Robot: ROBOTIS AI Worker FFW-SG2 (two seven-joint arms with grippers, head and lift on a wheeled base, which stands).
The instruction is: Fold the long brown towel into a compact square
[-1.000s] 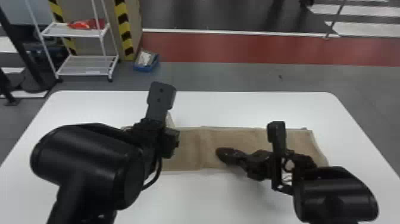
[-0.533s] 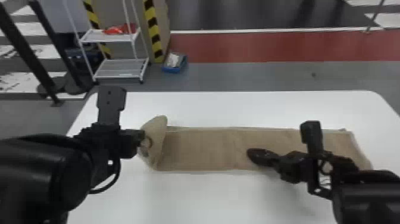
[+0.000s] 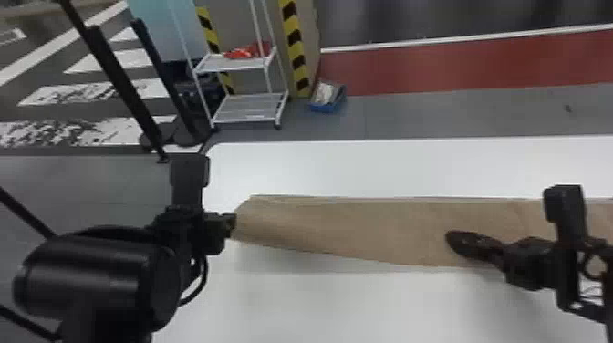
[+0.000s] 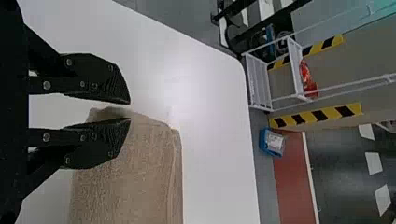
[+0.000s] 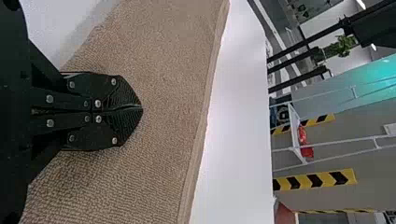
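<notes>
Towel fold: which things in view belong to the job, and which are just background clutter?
Job:
- brown towel, lying along the table
- white table, the work surface
- left end effector, at one towel end
- right end effector, over the towel

Background:
- white rack
- red item on its shelf
- blue bin on the floor
- black posts

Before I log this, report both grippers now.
Left gripper: open, fingers apart at one end of the towel.
Right gripper: closed, over the towel; whether it pinches any cloth can't be told.

Long brown towel (image 3: 365,228), a mostly flat strip across the white table (image 3: 410,168)
</notes>
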